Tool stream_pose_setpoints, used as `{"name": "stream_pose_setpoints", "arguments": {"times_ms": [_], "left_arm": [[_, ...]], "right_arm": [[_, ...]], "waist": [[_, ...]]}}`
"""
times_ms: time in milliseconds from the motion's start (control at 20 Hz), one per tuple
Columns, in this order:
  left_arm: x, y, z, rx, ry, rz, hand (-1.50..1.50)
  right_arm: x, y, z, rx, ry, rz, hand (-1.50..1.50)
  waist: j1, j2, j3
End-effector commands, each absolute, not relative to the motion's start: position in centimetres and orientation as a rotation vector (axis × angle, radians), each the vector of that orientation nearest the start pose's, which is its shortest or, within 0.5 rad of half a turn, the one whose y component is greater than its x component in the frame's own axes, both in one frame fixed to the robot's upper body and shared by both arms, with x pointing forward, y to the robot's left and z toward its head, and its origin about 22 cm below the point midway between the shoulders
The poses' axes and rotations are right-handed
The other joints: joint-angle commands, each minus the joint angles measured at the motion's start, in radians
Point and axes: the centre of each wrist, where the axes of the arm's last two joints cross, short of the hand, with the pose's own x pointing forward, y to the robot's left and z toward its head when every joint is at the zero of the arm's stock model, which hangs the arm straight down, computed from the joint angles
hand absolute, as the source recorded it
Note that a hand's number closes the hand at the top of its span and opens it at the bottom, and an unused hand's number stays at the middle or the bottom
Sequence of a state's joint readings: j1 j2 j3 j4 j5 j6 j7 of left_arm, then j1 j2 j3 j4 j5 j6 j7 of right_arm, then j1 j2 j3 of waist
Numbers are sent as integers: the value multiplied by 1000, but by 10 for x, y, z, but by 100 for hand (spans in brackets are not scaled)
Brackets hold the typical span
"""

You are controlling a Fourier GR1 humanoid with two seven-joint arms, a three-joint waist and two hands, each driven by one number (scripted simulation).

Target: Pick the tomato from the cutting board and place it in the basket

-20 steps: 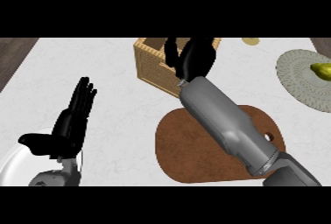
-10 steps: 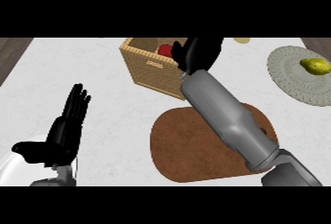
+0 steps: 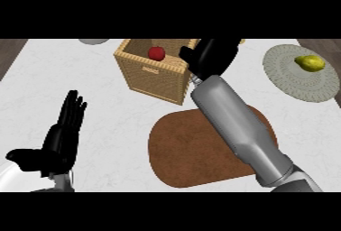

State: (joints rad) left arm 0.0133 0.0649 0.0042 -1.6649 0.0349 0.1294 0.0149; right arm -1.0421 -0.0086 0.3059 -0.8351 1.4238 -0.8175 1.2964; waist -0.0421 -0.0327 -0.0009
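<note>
Where the tomato [image 3: 156,53] lies, head view: inside the basket [image 3: 154,74], low against the floor of it, toward the far wall. It touches no hand.
Cutting board [image 3: 190,155]: brown, nearer me than the basket. I see nothing on its bare part; the right forearm crosses above its right half.
Right hand [image 3: 212,56]: over the basket's right rim, fingers relaxed and not curled round anything. I see nothing in it.
Left hand [image 3: 66,131]: at the view's lower left, flat open, fingers up, resting.
Key relation: the tomato lies to the left of the right hand, across the basket's opening, near it but apart. The right hand is the nearer by far; the left hand is well apart, with bare counter [image 3: 80,81] between.
Long axis: none worth noting; the tomato reads as round, so approach angle does not matter.
Progress, my judgement: the placing looks done, with only the withdrawal left.
Next move, my judgement: I would lift the right hand clear and bring it back over the board, away from the tomato and off the wicker rim.
Risk: the hand catching the rim and shifting the basket.
Bystanders: a plate [image 3: 293,81] at right carrying a yellow-green fruit [image 3: 310,62], both well apart from the withdrawal path.
</note>
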Motion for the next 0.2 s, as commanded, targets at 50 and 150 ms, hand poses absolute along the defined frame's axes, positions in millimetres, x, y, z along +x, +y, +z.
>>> {"name": "stream_pose_setpoints", "arguments": {"times_ms": [50,150], "left_arm": [[239,240,24,126,-1648,81,0],[240,250,29,135,-1644,80,0]], "right_arm": [[369,-32,154,-1275,-1481,-244,-150],[351,-30,154,-1254,-1522,-234,-150]], "waist": [[-12,-1,1],[0,0,1]]}}
